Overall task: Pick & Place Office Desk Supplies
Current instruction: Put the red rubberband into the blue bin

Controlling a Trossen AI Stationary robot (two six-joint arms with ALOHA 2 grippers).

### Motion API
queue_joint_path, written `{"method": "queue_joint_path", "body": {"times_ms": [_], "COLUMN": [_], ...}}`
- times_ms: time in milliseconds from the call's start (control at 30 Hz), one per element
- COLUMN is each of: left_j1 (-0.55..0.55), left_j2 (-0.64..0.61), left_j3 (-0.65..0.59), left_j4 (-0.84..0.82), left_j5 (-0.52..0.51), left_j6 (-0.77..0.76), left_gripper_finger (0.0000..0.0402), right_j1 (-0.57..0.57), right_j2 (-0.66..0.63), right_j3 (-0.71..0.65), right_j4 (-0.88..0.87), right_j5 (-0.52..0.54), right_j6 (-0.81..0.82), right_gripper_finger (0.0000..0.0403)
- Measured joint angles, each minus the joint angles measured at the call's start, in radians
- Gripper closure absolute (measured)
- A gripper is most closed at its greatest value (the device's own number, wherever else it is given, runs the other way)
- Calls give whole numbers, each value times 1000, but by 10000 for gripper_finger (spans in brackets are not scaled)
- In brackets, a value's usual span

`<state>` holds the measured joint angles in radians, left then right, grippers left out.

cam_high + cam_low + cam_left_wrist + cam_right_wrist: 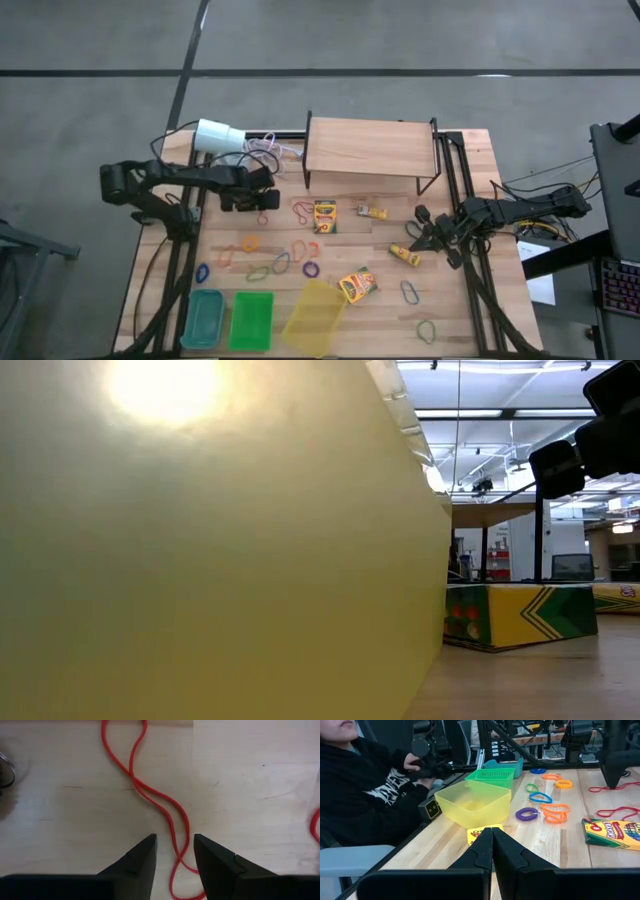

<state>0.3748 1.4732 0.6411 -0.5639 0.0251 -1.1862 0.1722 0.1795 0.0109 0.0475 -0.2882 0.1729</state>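
One red band (165, 815) lengthwise between left gripper (175, 855) jaws

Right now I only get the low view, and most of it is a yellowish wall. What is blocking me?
Observer: A yellow bin at the table's near edge, right in front of that camera. A green bin and a teal bin stand beside it.
Operator: Is either tool holding anything?
Observer: The left tool is open, with one finger on each side of a red rubber band that lies on the table.
Operator: And the other one?
Observer: The right tool is shut, with nothing seen between its fingers. It is over the table's right side and faces the bins.
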Motion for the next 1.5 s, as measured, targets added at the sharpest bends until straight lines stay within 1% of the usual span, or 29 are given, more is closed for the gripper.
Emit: {"method": "queue_joint_path", "body": {"times_ms": [100, 400, 567, 733, 867, 967, 1100, 1167, 1333, 1500], "left_j1": [0, 0, 0, 0, 0, 0, -2, -11, -73, -175], "left_j2": [-4, -1, 1, -4, -35, -83, -163, -206, -309, -396], "left_j3": [-2, -5, -4, -3, -7, -5, -1, 0, 0, 0], "left_j4": [1, 7, 20, 10, 0, 1, 9, 10, 24, 38], "left_j5": [-7, -10, -8, -8, -20, -57, -72, -95, -183, -273], "left_j6": [0, 1, 3, 7, 18, 54, 110, 114, 122, 185], "left_gripper_finger": [288, 368, 396, 399, 400, 400, 400, 400, 401, 401], "right_j1": [0, 0, 0, 0, 0, 0, 0, 0, 0, 0], "right_j2": [0, 0, 0, 0, 0, 0, 0, 0, 0, 0], "right_j3": [0, 0, 0, 0, 0, 0, 0, 0, 0, 0], "right_j4": [0, 0, 0, 0, 0, 0, 0, 0, 0, 0], "right_j5": [0, 0, 0, 0, 0, 0, 0, 0, 0, 0], "right_j6": [0, 0, 0, 0, 0, 0, 0, 0, 0, 0], "right_gripper_finger": [394, 394, 394, 394, 394, 394, 394, 394, 394, 394]}}
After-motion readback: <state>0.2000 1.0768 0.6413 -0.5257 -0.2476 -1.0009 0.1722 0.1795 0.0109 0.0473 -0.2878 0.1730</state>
